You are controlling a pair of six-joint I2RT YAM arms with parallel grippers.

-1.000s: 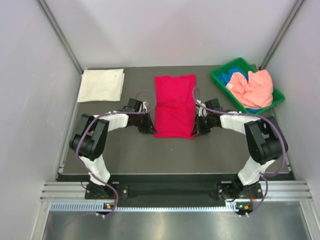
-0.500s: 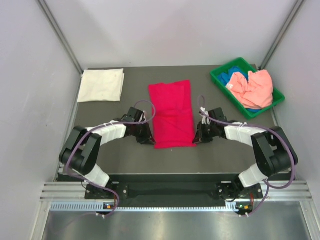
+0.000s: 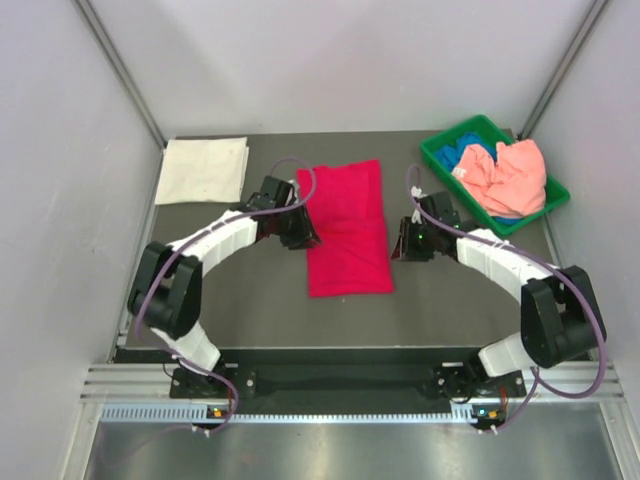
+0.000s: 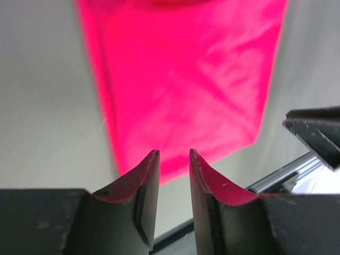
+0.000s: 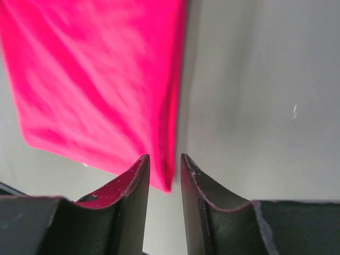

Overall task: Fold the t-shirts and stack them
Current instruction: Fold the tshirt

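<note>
1. Crimson-red t-shirt: folded into a long, narrow rectangle and lying flat in the middle of the dark table. Long axis running away from the arm bases, slightly tilted, with soft creases across the cloth.
2. Left gripper: in the top view, just beside the left long edge of the crimson-red t-shirt, toward its far half. In the left wrist view, raised over the cloth, fingers only a narrow gap apart with nothing between them. Red cloth and grey table showing through the gap.
3. Right gripper: in the top view, just beside the right long edge, about halfway along it. In the right wrist view, fingers likewise set narrow, with a corner of the red cloth showing below the gap and no cloth pinched.
4. White t-shirt: folded square, flat at the far left corner of the table, well apart from the red one.
5. Green bin: at the far right corner of the table, set at an angle. Inside, the salmon-pink t-shirt bunched and unfolded, partly covering the blue t-shirt.
</note>
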